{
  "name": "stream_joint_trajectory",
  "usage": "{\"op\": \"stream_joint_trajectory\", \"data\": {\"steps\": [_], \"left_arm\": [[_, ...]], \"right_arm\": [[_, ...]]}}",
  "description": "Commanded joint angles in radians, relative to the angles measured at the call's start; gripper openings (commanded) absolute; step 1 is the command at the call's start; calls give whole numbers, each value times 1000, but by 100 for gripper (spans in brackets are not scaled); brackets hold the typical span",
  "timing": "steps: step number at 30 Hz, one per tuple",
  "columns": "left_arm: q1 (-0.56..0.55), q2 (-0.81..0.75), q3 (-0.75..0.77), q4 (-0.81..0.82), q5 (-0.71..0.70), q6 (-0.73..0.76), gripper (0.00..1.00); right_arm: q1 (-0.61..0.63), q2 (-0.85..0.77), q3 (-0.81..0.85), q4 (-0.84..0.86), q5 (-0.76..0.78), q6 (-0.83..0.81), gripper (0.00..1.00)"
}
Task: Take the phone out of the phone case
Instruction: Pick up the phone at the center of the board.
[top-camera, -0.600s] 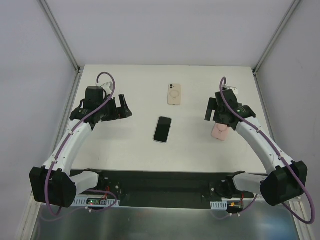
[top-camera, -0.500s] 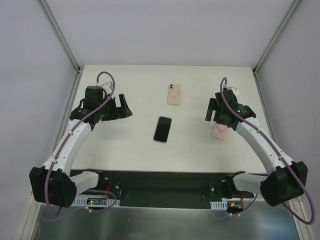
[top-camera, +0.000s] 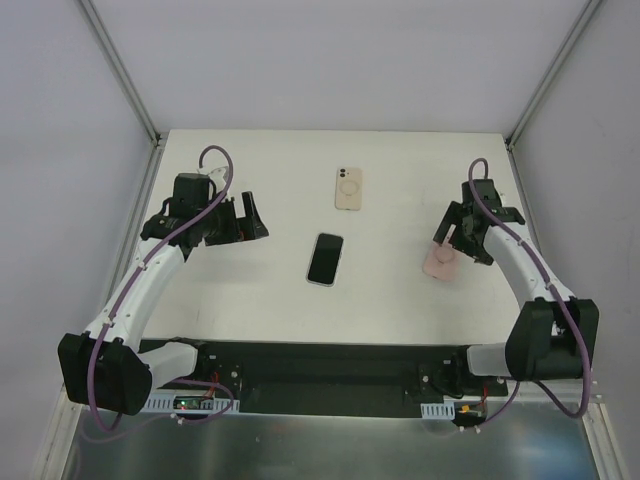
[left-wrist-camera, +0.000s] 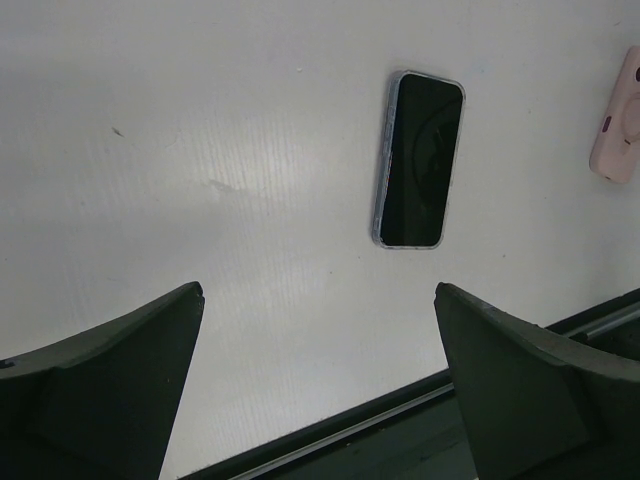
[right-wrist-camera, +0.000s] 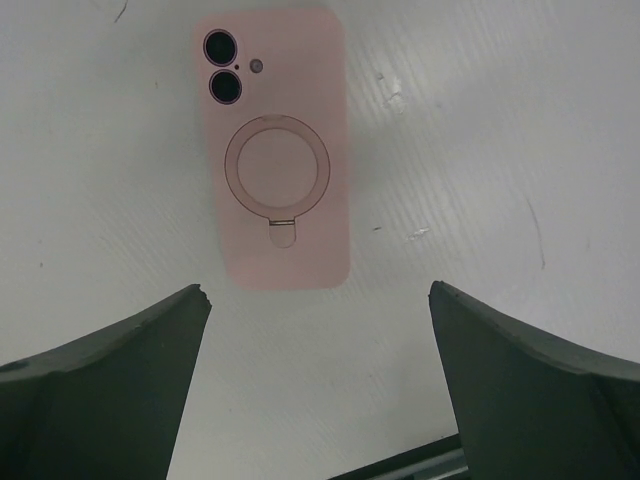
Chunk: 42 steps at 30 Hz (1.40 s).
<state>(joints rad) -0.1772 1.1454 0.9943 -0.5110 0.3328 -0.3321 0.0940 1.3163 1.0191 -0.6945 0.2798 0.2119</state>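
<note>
Toward the right edge of the table (top-camera: 250, 290), the pink case (right-wrist-camera: 275, 150) lay back-up. Lenses (right-wrist-camera: 220, 47) showed through its cut-out, so the phone to be freed probably sat inside it. The right jaws hung spread just above the case, touching nothing, likely lining up to grip its long edges. At the table's middle a dark phone (left-wrist-camera: 418, 160) lay screen-up, apart from everything. The left jaws, spread and empty, hovered nearer the left edge, perhaps ready to brace. Near the far edge rested a beige case (top-camera: 348, 189), back-up. The table was white, matte and lightly scuffed. Plain pale walls (top-camera: 330, 60) with metal posts (top-camera: 120, 70) enclosed it.
</note>
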Motion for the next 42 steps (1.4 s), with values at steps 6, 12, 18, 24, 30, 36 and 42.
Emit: {"op": "stream_joint_trajectory", "data": {"steps": [6, 12, 18, 24, 30, 36, 42], "left_arm": [[-11, -4, -20, -9, 51, -42, 99], [-19, -22, -26, -12, 3, -58, 99], [-21, -23, -40, -14, -3, -64, 99], [-22, -47, -52, -12, -43, -74, 99], [-21, -38, -49, -14, -61, -91, 99], [-27, 42, 24, -12, -21, -153, 99], [-60, 138, 128, -6, -18, -212, 99]], "right_arm": [[-43, 170, -27, 121, -188, -16, 96], [-45, 262, -25, 150, -169, -20, 96], [-43, 330, -14, 148, -169, -34, 96], [-45, 399, 1, 159, -176, -28, 99], [-40, 412, 24, 151, -168, -28, 98], [-34, 397, 16, 148, -143, -29, 92], [-28, 371, -4, 181, -228, -32, 66]]}}
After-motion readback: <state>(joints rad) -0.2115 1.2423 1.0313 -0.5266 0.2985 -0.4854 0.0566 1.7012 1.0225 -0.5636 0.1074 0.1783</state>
